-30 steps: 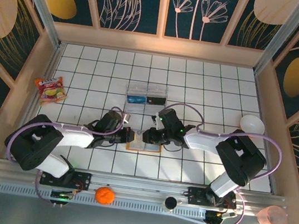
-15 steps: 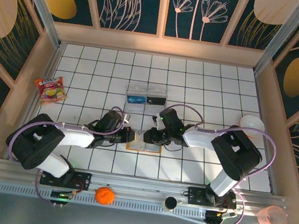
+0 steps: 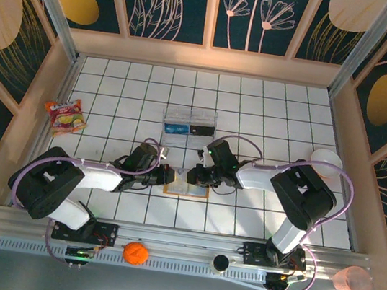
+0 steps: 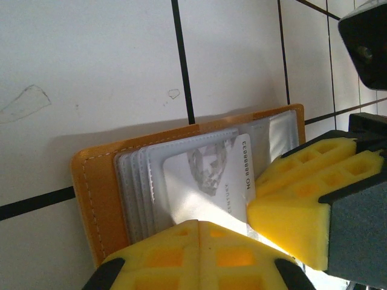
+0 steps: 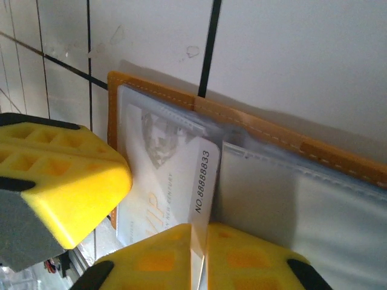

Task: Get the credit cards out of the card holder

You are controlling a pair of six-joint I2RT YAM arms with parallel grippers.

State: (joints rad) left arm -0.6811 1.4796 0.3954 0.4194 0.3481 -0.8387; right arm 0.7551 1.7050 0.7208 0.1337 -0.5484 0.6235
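Closing my right jaws is what has just happened: a moment ago they stood partly apart over the open card holder [image 5: 266, 130], and now they are pressed together with the free edge of a pale credit card [image 5: 163, 181] caught between them, low in the middle of the right wrist view. That card, printed with a diamond and a number along its edge, still lies mostly inside the clear sleeves [image 5: 290, 199], so I judge it gripped but not yet drawn out. My left jaws are fully shut and seem to hold the holder's edge; in the left wrist view they sit at the bottom of the frame over the stacked sleeves of the holder's other half, apparently pinning it, though I cannot see the contact itself. From above, the holder [image 3: 186, 192] lies flat on the white tiled tabletop [image 3: 257, 111] just below the centre of the frame, between my two arms, with a clear plastic box [image 3: 189, 124] further up. With the grip made, a steady pull away from the pocket should free this card; more sleeves wait beneath.
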